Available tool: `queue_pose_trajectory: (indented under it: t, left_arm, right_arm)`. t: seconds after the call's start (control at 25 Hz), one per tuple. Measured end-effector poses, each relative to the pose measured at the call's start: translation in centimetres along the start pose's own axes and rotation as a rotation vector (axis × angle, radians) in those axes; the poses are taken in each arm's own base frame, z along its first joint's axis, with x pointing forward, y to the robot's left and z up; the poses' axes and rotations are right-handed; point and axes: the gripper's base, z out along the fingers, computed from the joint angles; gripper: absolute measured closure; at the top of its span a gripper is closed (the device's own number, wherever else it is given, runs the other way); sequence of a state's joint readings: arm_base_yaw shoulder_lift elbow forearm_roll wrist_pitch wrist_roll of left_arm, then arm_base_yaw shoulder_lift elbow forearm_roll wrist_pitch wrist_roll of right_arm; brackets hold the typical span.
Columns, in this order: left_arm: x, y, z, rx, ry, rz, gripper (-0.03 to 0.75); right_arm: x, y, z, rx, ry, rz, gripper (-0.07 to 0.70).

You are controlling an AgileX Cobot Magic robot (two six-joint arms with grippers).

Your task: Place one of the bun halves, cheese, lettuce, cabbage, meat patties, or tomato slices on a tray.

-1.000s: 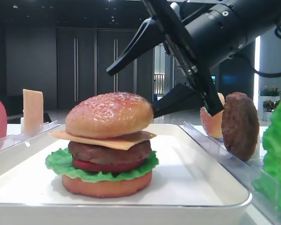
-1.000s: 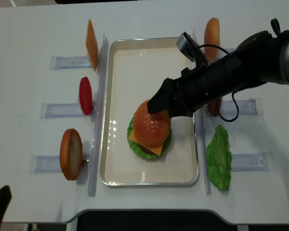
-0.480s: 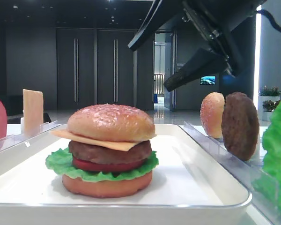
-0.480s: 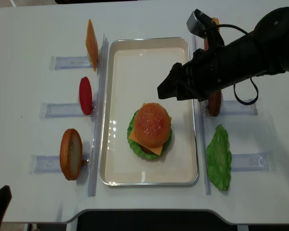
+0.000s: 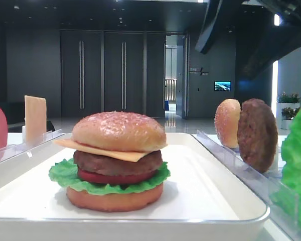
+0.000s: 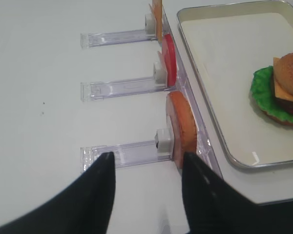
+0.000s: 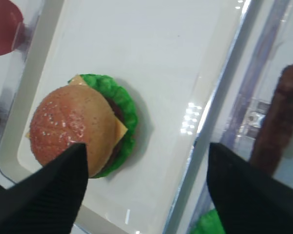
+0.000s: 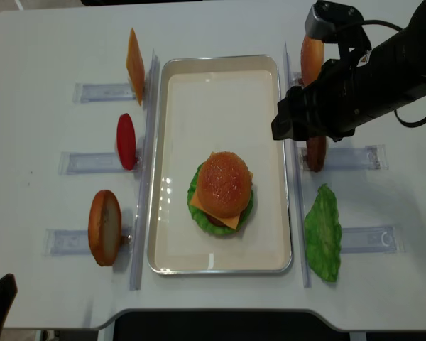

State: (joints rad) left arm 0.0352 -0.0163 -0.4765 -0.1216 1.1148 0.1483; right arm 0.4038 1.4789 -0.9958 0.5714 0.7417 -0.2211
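Sesame-speckled glossy domed bun top crowning stacked burger on white glossy-rimmed rectangular tray; dark hall behind. Right wrist: black ribbed fingers spread wide, holding nothing, above tray. Left wrist: fingers apart over white bench. Overhead: ruffled green lettuce leaf beside tray.

We count one white tray; four bun halves; two cheese slices; two lettuce leaves; two meat patties; two tomato slices; six clear racks.
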Motion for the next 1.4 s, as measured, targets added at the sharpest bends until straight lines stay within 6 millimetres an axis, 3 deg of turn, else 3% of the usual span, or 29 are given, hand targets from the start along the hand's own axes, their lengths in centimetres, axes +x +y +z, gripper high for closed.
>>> queue_pose_trajectory:
  t: [0.24,0.48,0.84,1.4]
  left_arm:
    - [0.0,0.0,0.0,-0.003,0.000,0.001,0.370]
    - [0.0,0.0,0.0,-0.004,0.001,0.002,0.370]
    - [0.0,0.0,0.0,-0.005,0.001,0.003,0.370]
    - [0.0,0.2,0.0,-0.021,0.003,0.011,0.370]
  right_arm:
    - [0.1,-1.8,-3.1,0.121,-0.014,0.013,0.141]
    - [0.3,-5.1,-5.8,0.262,0.018,0.024,0.141]
    - [0.8,-9.4,-8.2,0.424,0.033,0.082,0.141]
    - [2.1,-10.6,-9.0,0.455,0.141,0.159,0.141]
